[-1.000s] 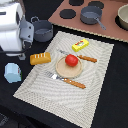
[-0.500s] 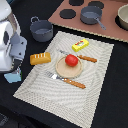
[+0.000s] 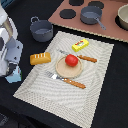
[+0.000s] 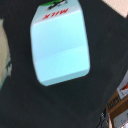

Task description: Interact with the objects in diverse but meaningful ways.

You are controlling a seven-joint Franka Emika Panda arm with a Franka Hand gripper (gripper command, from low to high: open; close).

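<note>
Light-blue carton (image 4: 60,47), marked MILK, lies on the black worktop (image 3: 107,90) at 9 o'clock of the bread loaf (image 3: 40,58); centre your tool first—its jaw state I cannot tell.

The exterior view looks down from high up over the placemat (image 3: 67,65); the wrist view hangs close above the light-blue carton (image 4: 60,45), their shared item
</note>
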